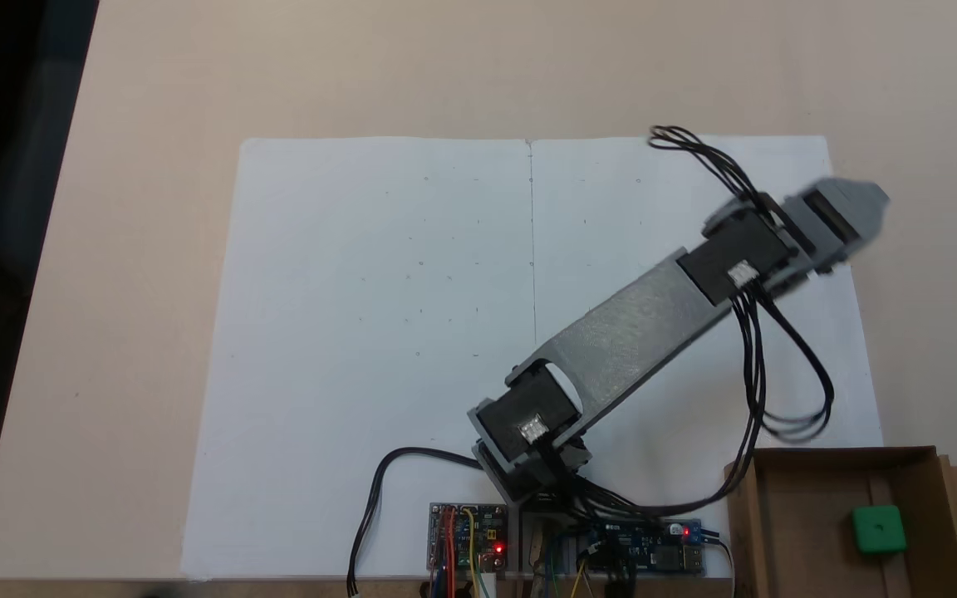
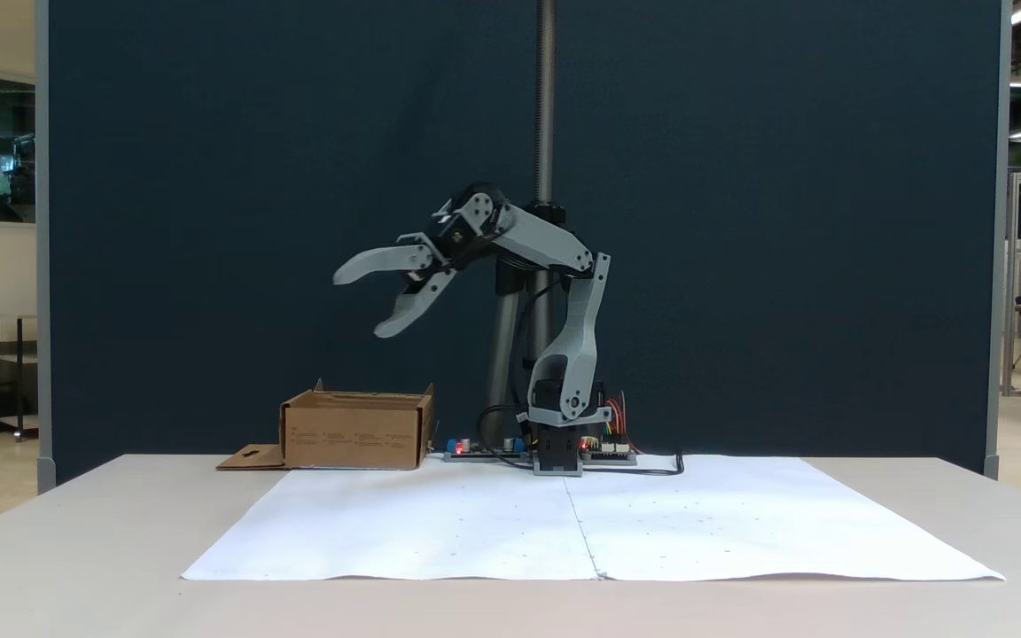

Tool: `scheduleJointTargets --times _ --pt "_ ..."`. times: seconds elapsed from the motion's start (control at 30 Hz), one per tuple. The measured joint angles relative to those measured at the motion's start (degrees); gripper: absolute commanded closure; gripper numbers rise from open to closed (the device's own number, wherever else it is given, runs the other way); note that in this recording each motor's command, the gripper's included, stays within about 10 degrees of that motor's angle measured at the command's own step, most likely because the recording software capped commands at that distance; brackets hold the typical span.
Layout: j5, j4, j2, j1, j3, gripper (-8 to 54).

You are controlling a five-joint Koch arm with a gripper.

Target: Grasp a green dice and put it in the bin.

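1. The arm [image 2: 568, 328] rises from its base, the upper link standing near upright.
2. The forearm [image 1: 628, 332] reaches outward, raised high.
3. The gripper [image 2: 358, 304] hangs in the air, jaws spread wide, empty.

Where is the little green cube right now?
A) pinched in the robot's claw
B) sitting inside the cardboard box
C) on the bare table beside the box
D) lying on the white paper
B: in a fixed view the green dice rests on the floor of the bin, while the gripper hangs open and empty above the table.
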Motion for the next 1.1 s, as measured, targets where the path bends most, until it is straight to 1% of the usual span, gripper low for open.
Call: scheduleJointTargets --times 0.17,0.43,0.53,0.57,0.63,0.77,0.83,0.97,1.1 --pt "0.0 0.0 0.0 -13.8 0.35 1.2" --pt "0.0 -0.09 -0.18 -37.97 9.32 1.1" --pt "0.09 -2.55 -0.18 -43.68 14.33 1.1" --pt "0.09 -6.59 0.18 -46.93 20.04 1.1" --pt "0.09 -9.93 0.18 -48.43 24.08 1.1" --pt "0.09 -18.98 3.08 -50.89 39.38 1.4" --pt "0.09 -23.64 5.89 -50.98 43.77 1.4" --pt "0.09 -32.61 12.48 -51.06 57.66 1.4" --pt "0.09 -40.61 17.67 -50.71 66.62 1.1"
